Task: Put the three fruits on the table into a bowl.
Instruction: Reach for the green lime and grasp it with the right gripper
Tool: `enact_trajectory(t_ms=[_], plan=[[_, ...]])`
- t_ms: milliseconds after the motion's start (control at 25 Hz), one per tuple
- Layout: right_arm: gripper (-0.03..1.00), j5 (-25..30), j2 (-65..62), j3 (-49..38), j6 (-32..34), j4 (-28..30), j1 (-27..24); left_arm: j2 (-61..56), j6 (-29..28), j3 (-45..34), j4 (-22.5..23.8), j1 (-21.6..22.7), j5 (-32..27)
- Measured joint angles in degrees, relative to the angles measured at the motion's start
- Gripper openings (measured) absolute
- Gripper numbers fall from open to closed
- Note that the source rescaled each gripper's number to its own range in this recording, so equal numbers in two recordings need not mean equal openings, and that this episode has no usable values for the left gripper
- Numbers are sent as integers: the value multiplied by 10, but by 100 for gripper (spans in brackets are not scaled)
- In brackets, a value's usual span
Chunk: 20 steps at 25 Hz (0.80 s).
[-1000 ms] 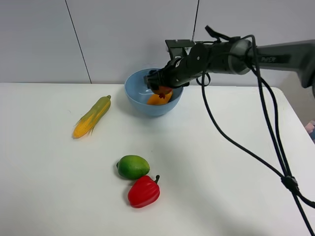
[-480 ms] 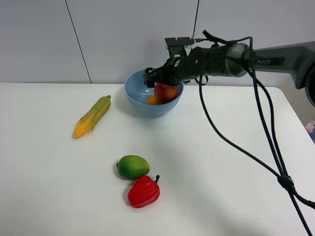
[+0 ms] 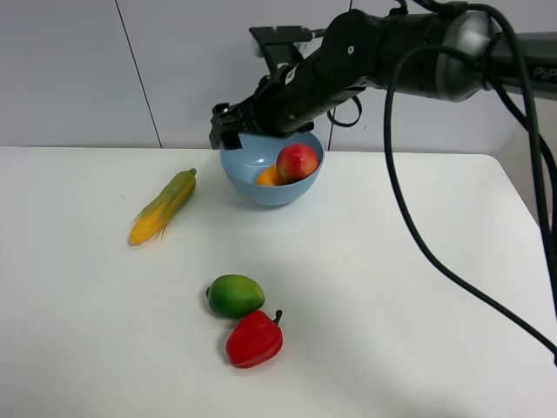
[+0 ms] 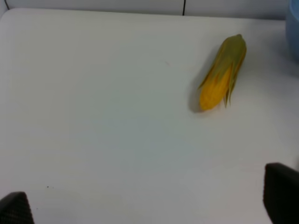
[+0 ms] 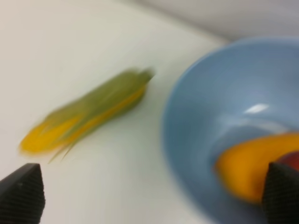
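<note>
The light-blue bowl (image 3: 252, 187) stands at the back of the white table (image 3: 392, 287). The red pomegranate (image 3: 297, 162) and the orange mango (image 3: 268, 177) lie in it. The green lime-like fruit (image 3: 235, 295) lies on the table at the front, touching the red pepper. My right gripper (image 3: 228, 129) is open and empty, above the bowl's left rim. Its wrist view shows the bowl (image 5: 196, 116), the mango (image 5: 252, 163) and the open gripper (image 5: 150, 193). My left gripper (image 4: 148, 205) is open and empty over bare table; it is out of the exterior view.
A yellow-green corn cob (image 3: 163, 206) lies left of the bowl, also in the left wrist view (image 4: 223, 79) and the right wrist view (image 5: 84, 116). A glossy red bell pepper (image 3: 254, 339) lies just in front of the lime. The right arm's cables hang over the table's right side.
My right gripper let go of the pomegranate into the bowl, then rose and moved left past the bowl's left rim. The pomegranate now rests beside the mango.
</note>
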State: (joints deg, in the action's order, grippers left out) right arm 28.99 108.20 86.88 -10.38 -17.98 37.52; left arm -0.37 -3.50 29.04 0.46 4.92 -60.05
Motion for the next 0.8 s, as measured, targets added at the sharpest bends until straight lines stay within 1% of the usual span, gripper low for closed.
enact_trajectory(t_ms=[80, 200, 320, 440, 480, 600, 800], plan=[[82, 23, 6, 0, 0, 0, 24, 0, 0, 0, 0, 0, 0], [82, 37, 18, 0, -1, 0, 47, 0, 0, 0, 0, 0, 0], [82, 61, 35, 0, -1, -3, 59, 0, 0, 0, 0, 0, 0], [82, 107, 52, 0, -1, -1, 73, 0, 0, 0, 0, 0, 0], [82, 107, 52, 0, -1, -1, 73, 0, 0, 0, 0, 0, 0], [82, 146, 67, -1, -1, -1, 95, 0, 0, 0, 0, 0, 0], [82, 184, 89, -1, 0, 3, 105, 0, 0, 0, 0, 0, 0]])
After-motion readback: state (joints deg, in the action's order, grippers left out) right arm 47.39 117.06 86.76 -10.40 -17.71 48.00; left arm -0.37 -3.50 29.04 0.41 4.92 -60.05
